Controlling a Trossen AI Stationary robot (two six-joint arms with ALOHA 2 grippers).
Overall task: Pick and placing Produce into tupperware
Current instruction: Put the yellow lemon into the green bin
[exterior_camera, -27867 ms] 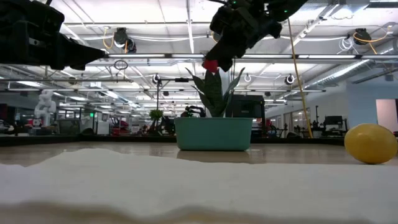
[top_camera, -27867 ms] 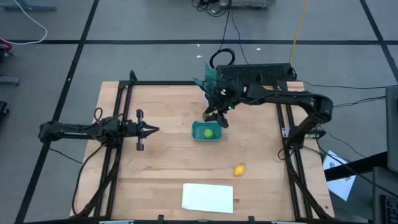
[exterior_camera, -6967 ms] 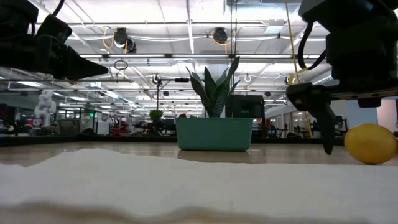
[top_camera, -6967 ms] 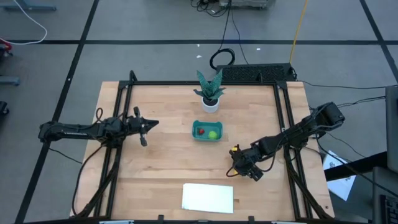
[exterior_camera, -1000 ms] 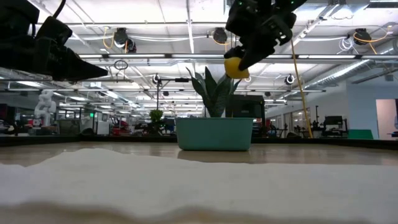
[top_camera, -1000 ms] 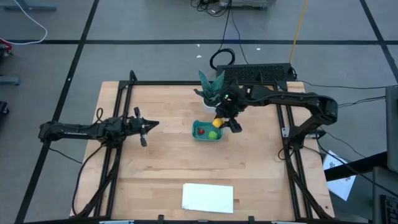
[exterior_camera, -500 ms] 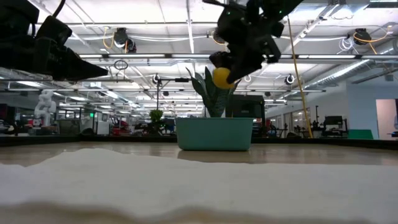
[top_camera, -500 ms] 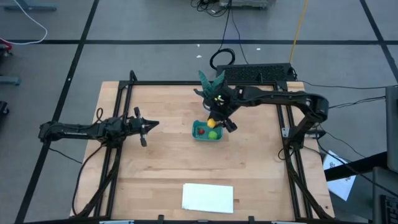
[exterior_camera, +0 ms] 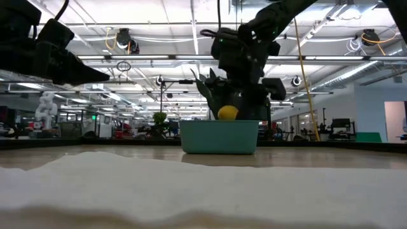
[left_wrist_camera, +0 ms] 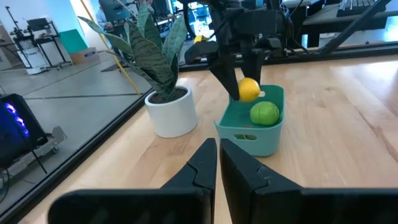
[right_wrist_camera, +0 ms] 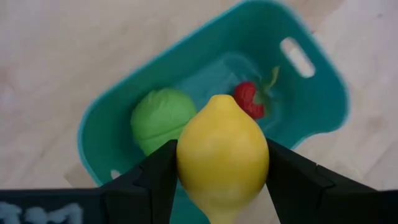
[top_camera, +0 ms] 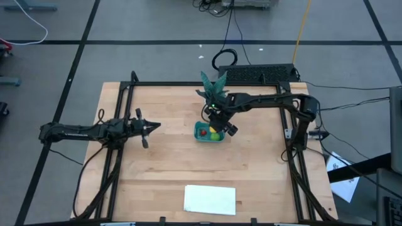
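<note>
The tupperware (top_camera: pixel 208 133) sits near the middle of the table (top_camera: pixel 163 169), at roughly 6 o'clock from the potted plant (top_camera: pixel 211 93), and already holds the lime-green fruit (right_wrist_camera: pixel 163 117) and the small red fruit (right_wrist_camera: pixel 252 101). The left tool (top_camera: pixel 149 128) waits at about 9 o'clock from the container, well apart from it, its fingers closed together with nothing between them. The right tool (top_camera: pixel 219 125) hangs directly over the container with its fingers clamped on the yellow lemon (right_wrist_camera: pixel 222 158), which the low view shows just at rim height. Risk assessment: the lemon is bulky against the free floor space, so a release from here may land it on the green fruit and roll it over the shallow wall onto the table. A second hazard is the plant's leaves close behind the arm; a careless retreat toward 12 o'clock could brush them or tip the white pot. Opening while off-centre could also nudge the light container.
</note>
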